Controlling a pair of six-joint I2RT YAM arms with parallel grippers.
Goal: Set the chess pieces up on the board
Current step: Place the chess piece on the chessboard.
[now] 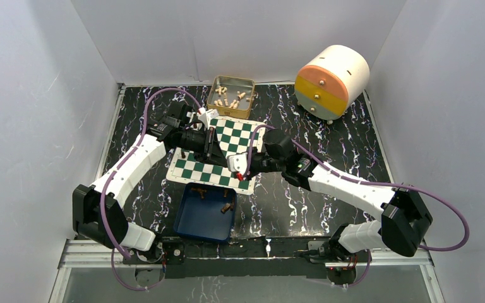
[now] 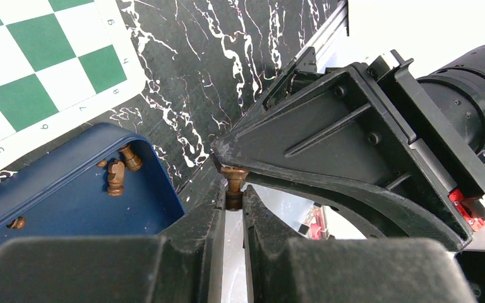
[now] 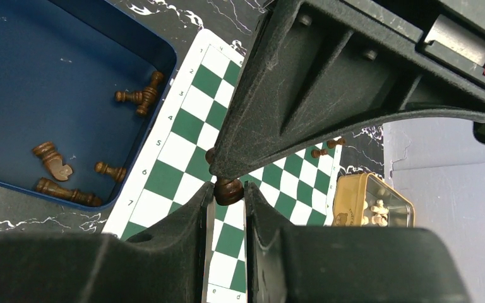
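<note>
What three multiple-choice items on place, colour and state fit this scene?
1. The blue tray lies: A at the near edge of the board; B at its far edge; C on it.
2. The pieces in the gold tin are: A brown; B cream; C red.
3. The left jaws are: A wide open; B shut on a brown piece; C shut on the tin.
Key: A, the top view shows it there; B, they look pale; B, the left wrist view shows the piece pinched.
</note>
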